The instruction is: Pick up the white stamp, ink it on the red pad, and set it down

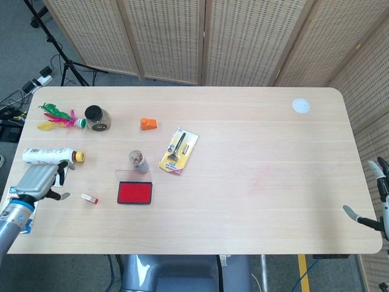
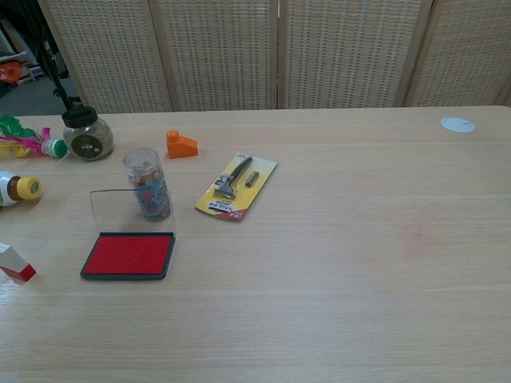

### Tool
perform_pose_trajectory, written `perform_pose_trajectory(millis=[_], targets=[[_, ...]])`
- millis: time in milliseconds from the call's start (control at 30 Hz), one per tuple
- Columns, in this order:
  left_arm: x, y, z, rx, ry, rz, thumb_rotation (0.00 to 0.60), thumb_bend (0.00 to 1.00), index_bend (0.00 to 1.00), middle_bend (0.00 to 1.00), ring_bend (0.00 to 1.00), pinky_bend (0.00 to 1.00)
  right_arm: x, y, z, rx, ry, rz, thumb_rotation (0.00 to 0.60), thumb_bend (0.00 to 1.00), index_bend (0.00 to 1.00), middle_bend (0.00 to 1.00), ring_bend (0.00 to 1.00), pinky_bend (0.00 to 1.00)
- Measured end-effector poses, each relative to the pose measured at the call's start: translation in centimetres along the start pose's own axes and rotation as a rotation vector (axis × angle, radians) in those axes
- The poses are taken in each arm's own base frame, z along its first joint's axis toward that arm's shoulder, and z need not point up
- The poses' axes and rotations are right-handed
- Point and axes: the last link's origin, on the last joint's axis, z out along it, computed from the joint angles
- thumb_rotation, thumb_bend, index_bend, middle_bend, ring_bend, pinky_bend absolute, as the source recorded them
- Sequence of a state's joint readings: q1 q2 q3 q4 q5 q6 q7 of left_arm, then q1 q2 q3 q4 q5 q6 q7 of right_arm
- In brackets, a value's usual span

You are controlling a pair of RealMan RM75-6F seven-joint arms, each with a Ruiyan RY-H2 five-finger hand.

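The white stamp [image 1: 90, 199] with its red end lies on its side on the table, left of the red ink pad [image 1: 134, 193]. In the chest view the stamp [image 2: 14, 264] shows at the left edge, and the pad [image 2: 129, 255] has its clear lid standing up behind it. My left hand [image 1: 39, 181] is over the table's left edge, well left of the stamp, fingers apart and holding nothing. It does not show in the chest view. At the right edge, off the table, my right hand [image 1: 377, 201] is empty with its fingers spread.
Just behind the pad stands a small clear jar [image 1: 138, 161]. A razor pack [image 1: 179, 150], an orange block [image 1: 148, 123], a dark jar [image 1: 97, 117] and a feather shuttlecock [image 1: 58, 117] lie further back. A bottle [image 1: 51, 156] lies by my left hand. A white disc [image 1: 300, 106] sits far right.
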State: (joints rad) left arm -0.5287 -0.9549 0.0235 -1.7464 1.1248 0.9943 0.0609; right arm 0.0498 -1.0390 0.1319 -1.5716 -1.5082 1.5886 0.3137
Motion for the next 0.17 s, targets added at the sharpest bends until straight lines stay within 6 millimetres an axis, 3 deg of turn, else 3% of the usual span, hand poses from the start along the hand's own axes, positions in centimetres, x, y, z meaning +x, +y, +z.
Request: perform_pose_trajectory(millis=[67, 167], targets=[[0.5, -0.5, -0.9, -0.002, 0.062, -0.026, 0.600, 0.00, 0.00, 0.00, 0.00, 0.00, 0.0, 0.0, 0.0, 0.000, 0.001, 0.000, 0.600, 0.00, 0.00, 0.00, 0.00, 0.00], [0.7, -1.5, -2.3, 0.008, 0.167, -0.091, 0.600, 0.00, 0.00, 0.00, 0.00, 0.00, 0.0, -0.1, 0.0, 0.004, -0.001, -0.002, 0.600, 0.00, 0.00, 0.00, 0.00, 0.00]])
